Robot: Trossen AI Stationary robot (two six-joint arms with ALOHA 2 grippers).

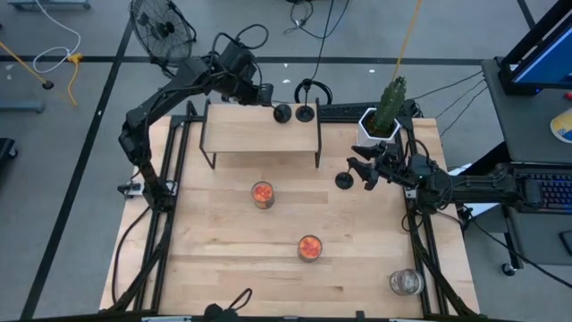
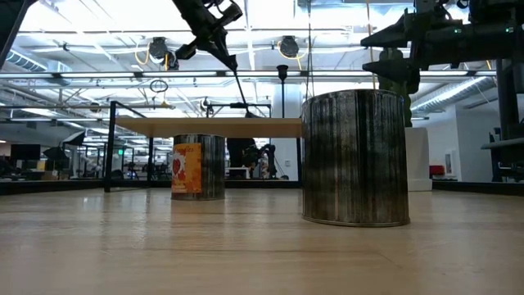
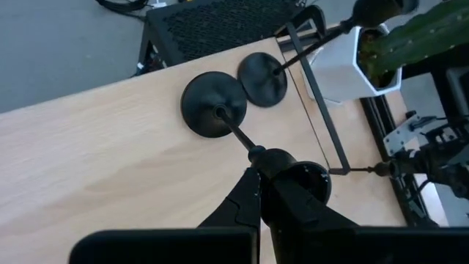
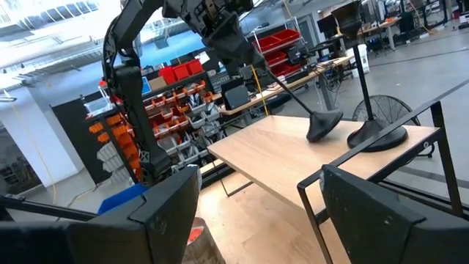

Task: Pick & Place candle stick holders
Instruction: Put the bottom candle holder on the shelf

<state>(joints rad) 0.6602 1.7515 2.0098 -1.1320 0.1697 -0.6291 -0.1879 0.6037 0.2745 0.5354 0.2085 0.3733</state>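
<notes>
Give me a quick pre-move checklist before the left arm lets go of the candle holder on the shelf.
1. Left gripper shut on held holder, gripping its stem top: ok.
2. Held holder upright: not ok, tilted in the right wrist view.
3. Its base flat on the shelf: cannot tell.
4. Clearance from placed holder: bases close, contact cannot tell.
5. Right gripper open, beside third holder on the table: ok.
</notes>
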